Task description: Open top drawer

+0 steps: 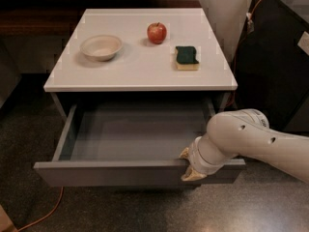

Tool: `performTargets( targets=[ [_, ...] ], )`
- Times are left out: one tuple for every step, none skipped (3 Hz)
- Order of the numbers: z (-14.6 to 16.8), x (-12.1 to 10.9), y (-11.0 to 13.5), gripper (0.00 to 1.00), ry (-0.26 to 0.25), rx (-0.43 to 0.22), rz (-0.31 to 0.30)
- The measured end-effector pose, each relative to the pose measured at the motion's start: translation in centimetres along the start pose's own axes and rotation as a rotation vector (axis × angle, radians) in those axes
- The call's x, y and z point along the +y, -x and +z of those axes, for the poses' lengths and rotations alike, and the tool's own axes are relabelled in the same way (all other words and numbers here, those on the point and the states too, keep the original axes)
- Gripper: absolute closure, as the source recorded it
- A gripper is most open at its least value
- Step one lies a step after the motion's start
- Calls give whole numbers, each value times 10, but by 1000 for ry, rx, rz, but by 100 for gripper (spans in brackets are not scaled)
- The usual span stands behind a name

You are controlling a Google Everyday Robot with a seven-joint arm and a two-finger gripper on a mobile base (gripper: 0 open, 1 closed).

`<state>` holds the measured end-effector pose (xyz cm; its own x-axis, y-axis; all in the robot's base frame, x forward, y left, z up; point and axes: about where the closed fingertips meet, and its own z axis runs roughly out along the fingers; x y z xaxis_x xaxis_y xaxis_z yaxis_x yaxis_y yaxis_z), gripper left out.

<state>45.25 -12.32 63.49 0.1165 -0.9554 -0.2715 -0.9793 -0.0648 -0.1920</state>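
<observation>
The top drawer is pulled well out from under the white table top, and its grey box interior is bare. My gripper is at the right part of the drawer's front panel. One beige fingertip is inside the drawer and the other is on the outer face, so they clamp the front's upper edge. My white arm reaches in from the right. The lower drawer fronts are hidden behind the open drawer.
On the white table top stand a beige bowl, a red apple and a green-and-yellow sponge. A dark cabinet stands to the right. An orange cable lies on the floor at the lower left.
</observation>
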Motion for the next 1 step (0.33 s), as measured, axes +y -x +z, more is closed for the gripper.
performTargets(
  targets=[
    [0, 0, 0, 100, 0, 0, 0]
  ],
)
